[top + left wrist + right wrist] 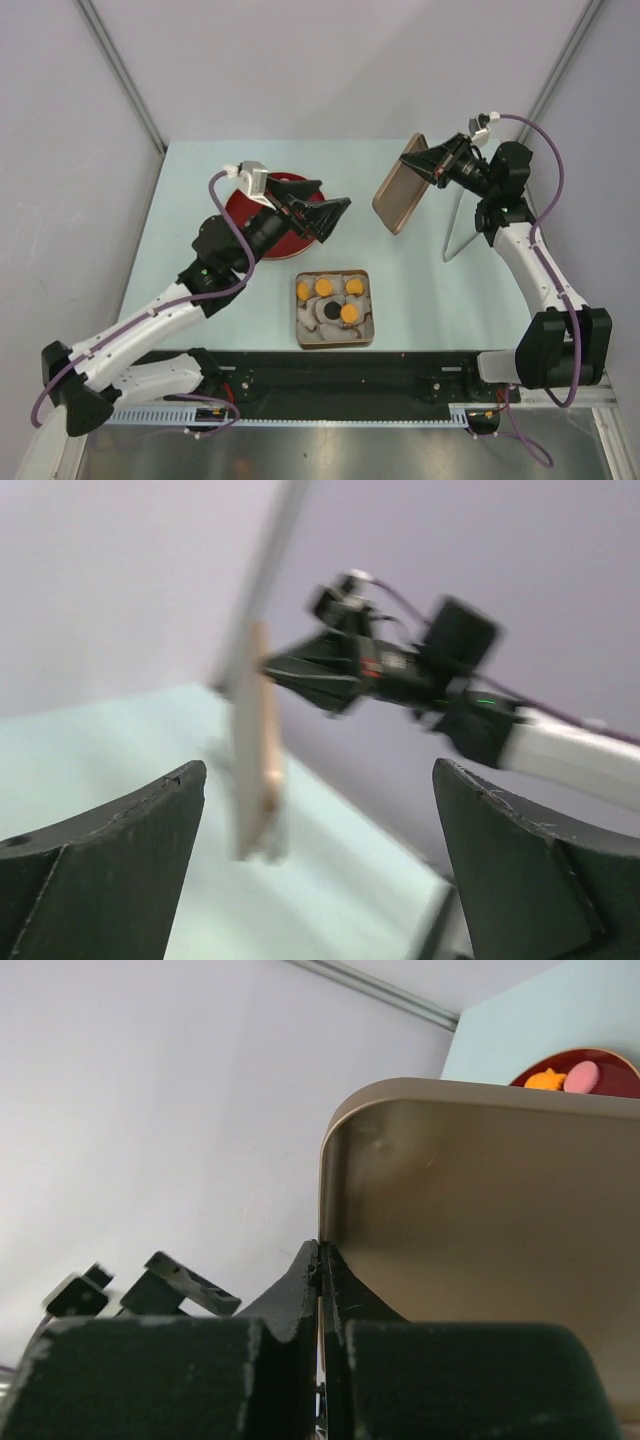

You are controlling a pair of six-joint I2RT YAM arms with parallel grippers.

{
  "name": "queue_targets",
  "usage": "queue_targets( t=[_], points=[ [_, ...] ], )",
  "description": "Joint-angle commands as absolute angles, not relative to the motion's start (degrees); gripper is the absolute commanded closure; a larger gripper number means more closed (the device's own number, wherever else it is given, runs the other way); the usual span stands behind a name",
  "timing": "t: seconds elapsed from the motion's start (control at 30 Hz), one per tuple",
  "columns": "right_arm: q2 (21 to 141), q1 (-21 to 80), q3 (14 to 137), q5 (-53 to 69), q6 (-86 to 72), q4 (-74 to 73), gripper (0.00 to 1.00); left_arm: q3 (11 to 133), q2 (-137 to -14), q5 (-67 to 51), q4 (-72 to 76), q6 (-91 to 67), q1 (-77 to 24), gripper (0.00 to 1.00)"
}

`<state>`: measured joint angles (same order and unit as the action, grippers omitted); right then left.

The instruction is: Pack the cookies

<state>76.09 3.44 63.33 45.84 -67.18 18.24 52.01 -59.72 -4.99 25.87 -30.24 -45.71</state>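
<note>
Count: one tin holds four orange cookies and one dark cookie, among white paper cups too crumpled to count. One lid and one red plate are present. The plate shows one more orange cookie and one pink cookie.

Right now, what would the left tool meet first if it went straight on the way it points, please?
Probably the gold rectangular metal lid, held on edge by the right tool; it shows ahead between the fingers of the open left tool, though depth is unclear.
</note>
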Motion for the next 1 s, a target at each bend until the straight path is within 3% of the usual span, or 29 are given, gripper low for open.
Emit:
queue_targets(
  t=[0.0, 0.13, 0.27, 0.97],
  points=[
    [76.55, 3.78, 63.98, 44.3, -66.35, 18.45, 1.0, 51.16, -58.98, 20.71, 10.1, -5.12, -50.52, 0.0],
    [76.73, 4.57, 63.98, 44.82, -68.9, 20.39, 1.0, 47.29, -60.64, 35.38, 16.16, 9.19, -60.35, 0.0],
    [76.73, 4.83, 63.98, 45.35, -70.57, 22.23, 1.0, 46.06, -65.47, 40.6, 21.61, 11.08, -64.33, 0.0],
    [76.99, 7.12, 63.98, 45.79, -74.44, 24.61, 1.0, 43.51, -70.05, 28.04, 38.32, 0.44, -64.86, 0.0]
  ],
)
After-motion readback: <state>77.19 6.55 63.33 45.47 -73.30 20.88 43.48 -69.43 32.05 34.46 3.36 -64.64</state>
